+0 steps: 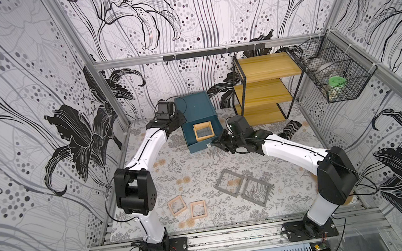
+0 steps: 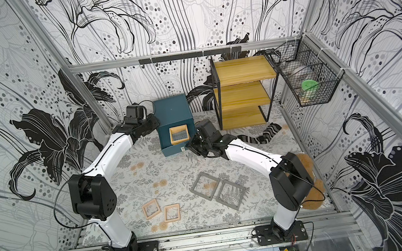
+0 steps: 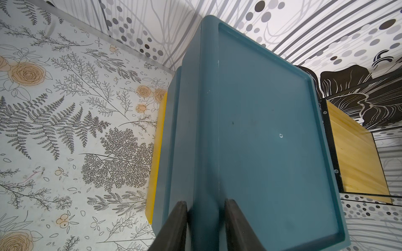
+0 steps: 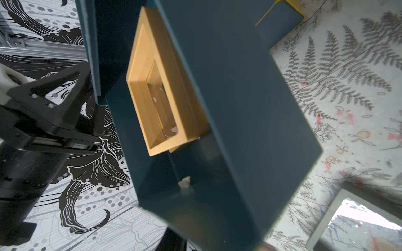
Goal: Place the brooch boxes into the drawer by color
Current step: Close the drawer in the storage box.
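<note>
Standing at upper centre of the surface (image 1: 187, 170), the chest (image 1: 193, 106) has one drawer (image 1: 202, 145) open toward the frame's bottom. The left gripper (image 3: 206, 203) pinches the chest's edge, narrow. The right gripper (image 1: 219, 142) sits at the drawer's right front corner, and I cannot tell its opening. Two grey boxes (image 1: 231, 182) (image 1: 255, 191) touch at lower centre-right, two tan boxes (image 1: 177, 205) (image 1: 198, 209) lie lower centre-left, and a yellow box (image 1: 204, 131) lies inside the drawer.
</note>
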`<action>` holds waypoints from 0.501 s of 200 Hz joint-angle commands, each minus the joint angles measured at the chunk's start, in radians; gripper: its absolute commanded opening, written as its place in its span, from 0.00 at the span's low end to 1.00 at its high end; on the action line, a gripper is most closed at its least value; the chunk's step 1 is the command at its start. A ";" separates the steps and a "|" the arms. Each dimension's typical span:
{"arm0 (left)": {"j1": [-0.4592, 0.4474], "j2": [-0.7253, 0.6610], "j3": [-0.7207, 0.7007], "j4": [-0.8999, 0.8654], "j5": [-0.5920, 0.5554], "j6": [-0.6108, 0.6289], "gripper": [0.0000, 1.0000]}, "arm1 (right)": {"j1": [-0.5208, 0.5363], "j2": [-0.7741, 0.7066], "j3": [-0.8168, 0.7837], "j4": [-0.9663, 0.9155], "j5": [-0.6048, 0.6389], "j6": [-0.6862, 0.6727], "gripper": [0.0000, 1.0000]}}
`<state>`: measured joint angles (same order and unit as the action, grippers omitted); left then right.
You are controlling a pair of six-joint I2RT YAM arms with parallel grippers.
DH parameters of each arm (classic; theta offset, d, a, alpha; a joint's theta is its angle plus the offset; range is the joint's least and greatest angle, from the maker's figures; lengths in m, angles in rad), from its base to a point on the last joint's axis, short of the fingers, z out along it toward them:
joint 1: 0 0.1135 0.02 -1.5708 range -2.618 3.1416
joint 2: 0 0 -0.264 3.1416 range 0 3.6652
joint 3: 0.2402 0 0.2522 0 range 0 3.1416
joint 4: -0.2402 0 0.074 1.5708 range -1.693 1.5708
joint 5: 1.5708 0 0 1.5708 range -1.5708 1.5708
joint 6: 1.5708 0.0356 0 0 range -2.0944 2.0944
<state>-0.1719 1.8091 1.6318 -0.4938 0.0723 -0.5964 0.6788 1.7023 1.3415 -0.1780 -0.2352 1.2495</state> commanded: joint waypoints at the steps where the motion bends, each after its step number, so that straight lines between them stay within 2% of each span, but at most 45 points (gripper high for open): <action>1: 0.005 0.002 -0.001 -0.035 0.006 0.021 0.33 | -0.014 0.036 0.046 0.021 0.028 0.004 0.22; 100: 0.003 -0.004 -0.027 -0.023 0.015 0.012 0.32 | -0.048 0.148 0.172 0.032 0.030 0.008 0.21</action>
<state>-0.1719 1.8091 1.6314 -0.4931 0.0799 -0.5968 0.6437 1.8046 1.4628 -0.1772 -0.2310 1.2495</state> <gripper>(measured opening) 0.323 0.217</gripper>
